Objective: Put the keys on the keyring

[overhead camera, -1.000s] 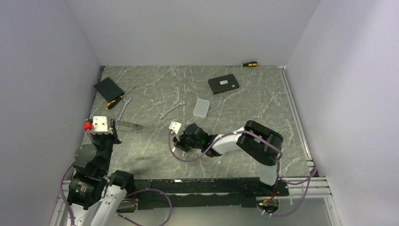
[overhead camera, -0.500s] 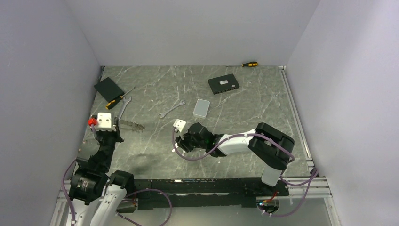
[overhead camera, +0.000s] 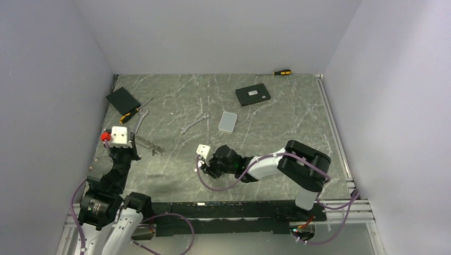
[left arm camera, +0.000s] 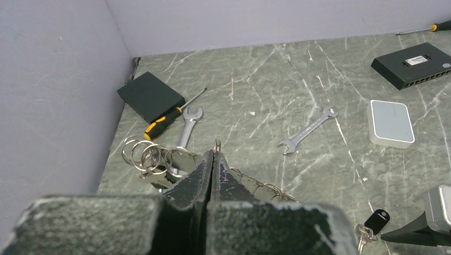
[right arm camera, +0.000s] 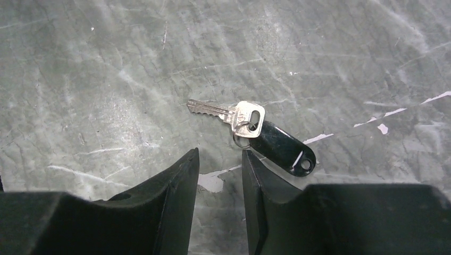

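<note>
The right end effector (right arm camera: 219, 155) has drawn back and released, leaving the key (right arm camera: 234, 113) with black tag (right arm camera: 279, 144) flat on the counter (right arm camera: 106, 79) just ahead of its fingertips, while the left end effector (left arm camera: 213, 155) is clenched on the keyring (left arm camera: 154, 156), so threading seems not yet done.

Overhead view covers the whole table (overhead camera: 276, 119); wrist views sit close, probably sharing one tagged key (right arm camera: 247, 118).

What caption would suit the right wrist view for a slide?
Parted fingers near a silver key with a black tag on the table.
</note>
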You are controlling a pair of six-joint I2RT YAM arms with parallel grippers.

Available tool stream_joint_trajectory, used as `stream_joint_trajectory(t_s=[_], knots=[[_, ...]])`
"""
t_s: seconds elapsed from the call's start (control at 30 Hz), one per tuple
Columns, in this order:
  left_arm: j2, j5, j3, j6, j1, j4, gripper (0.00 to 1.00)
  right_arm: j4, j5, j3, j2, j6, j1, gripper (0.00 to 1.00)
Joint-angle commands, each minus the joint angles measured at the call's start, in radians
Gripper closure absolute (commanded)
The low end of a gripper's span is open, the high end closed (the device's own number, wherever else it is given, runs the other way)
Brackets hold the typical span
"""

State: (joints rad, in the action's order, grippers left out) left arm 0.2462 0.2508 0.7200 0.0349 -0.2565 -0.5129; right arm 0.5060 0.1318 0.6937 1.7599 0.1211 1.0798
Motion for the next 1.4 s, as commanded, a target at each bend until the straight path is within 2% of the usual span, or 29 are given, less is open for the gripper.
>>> stream_joint_trajectory(t_s=[0.0,0.2,0.43,0.67,0.7,0.83,0.97,1.37], knots=[[0.007,-0.019,0.006,0.008,0.005,0.080,1.00,0.114,-0.006,-0.016,0.018,0.044,0.007,0.61],[0.005,-0.020,0.006,0.008,0.005,0.078,1.00,0.166,-0.031,-0.024,0.047,0.076,0.015,0.63],[0.009,-0.021,0.006,0.010,0.005,0.080,1.00,0.160,-0.070,-0.017,0.088,0.093,0.017,0.79],[0.012,-0.027,0.006,0.010,0.005,0.082,1.00,0.165,-0.120,-0.022,0.085,0.113,0.032,0.85],[0.014,-0.027,0.006,0.010,0.005,0.083,1.00,0.161,-0.128,-0.020,0.081,0.114,0.037,0.84],[0.014,-0.031,0.004,0.010,0.005,0.084,1.00,0.155,-0.171,-0.026,0.039,0.101,0.057,0.71],[0.014,-0.033,0.004,0.010,0.005,0.086,1.00,0.162,-0.192,-0.025,0.033,0.093,0.065,0.63],[0.009,-0.033,0.004,0.011,0.005,0.085,1.00,0.200,-0.213,0.011,0.053,0.061,0.072,0.62]])
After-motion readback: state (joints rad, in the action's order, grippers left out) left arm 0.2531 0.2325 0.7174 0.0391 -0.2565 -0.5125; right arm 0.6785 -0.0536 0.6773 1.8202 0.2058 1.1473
